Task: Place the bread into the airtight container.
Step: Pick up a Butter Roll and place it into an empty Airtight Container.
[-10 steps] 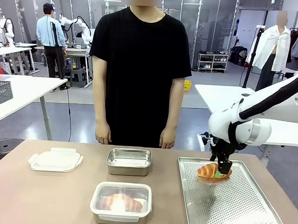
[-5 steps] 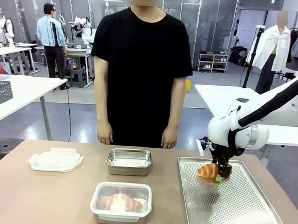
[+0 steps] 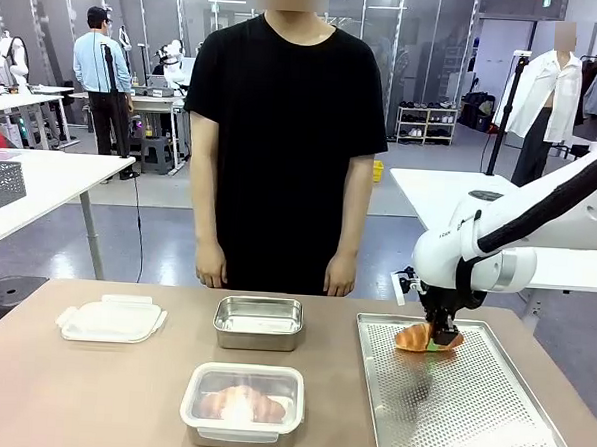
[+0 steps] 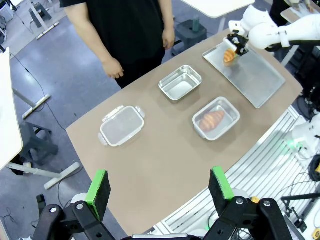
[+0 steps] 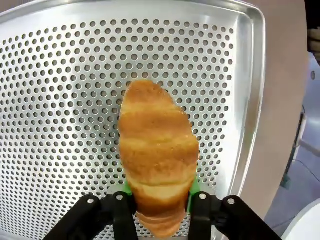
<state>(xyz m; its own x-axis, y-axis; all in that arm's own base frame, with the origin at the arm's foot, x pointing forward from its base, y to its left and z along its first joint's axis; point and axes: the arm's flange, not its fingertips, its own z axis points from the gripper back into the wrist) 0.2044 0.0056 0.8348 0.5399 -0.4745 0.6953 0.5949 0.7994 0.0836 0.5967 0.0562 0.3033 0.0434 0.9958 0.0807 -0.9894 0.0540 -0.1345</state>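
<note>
Lying flat near the left edge of the surface (image 3: 59, 401): a white lid (image 3: 111, 319), clips out, with bare surface all round it. Hanging high above the near side, in the left wrist view: the left fingers (image 4: 98, 186), spread wide, gripping nothing, well clear of everything below.

Standing at mid-surface, towards the far edge where the person (image 3: 283, 133) is waiting with arms down: an open steel container (image 3: 258, 322), empty, apart from both lid and tray. Sitting just nearer the robot, close to the near edge: a second container (image 3: 242, 405), enclosing a second croissant (image 3: 239, 403). Running between these two containers and the tray: a clear strip of bare surface.

Lying along the right side: a perforated metal tray (image 3: 468, 423), its raised rim reaching close to the surface's right edge, most of its bed bare.

Pinching the bread (image 3: 413, 338) over the tray's far-left part: the right fingers (image 3: 443, 326), closed firmly on one end, green pads pressing both flanks in the right wrist view. The bread still resting on the perforated metal, and well apart from the steel container.
</note>
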